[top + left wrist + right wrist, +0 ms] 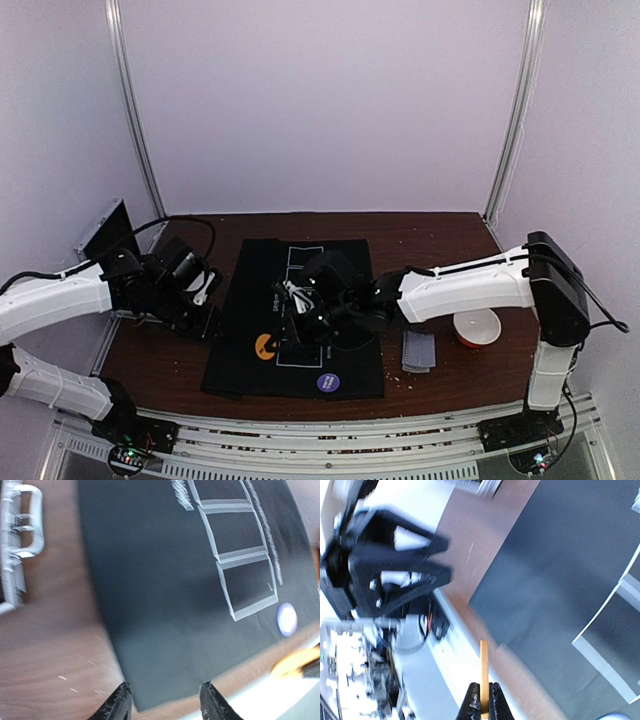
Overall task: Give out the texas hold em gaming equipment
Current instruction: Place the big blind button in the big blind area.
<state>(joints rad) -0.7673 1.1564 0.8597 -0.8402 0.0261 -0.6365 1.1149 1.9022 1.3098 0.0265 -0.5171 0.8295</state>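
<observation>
RIGHT jaws clamped on thin orange round poker chip [483, 667], edge-up, likely for placing on black felt mat [250, 300], tabletop [430, 235] centre | LEFT jaws apart, empty, toward left edge

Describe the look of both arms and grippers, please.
The left arm and right arm have white shells, black joints and thin black cables. The left gripper and right gripper are black, each with two narrow fingers.

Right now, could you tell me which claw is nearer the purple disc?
Right. The right claw is over the black mat, left of and beyond the purple disc; the left claw is by the mat's left edge, farther off.
</observation>
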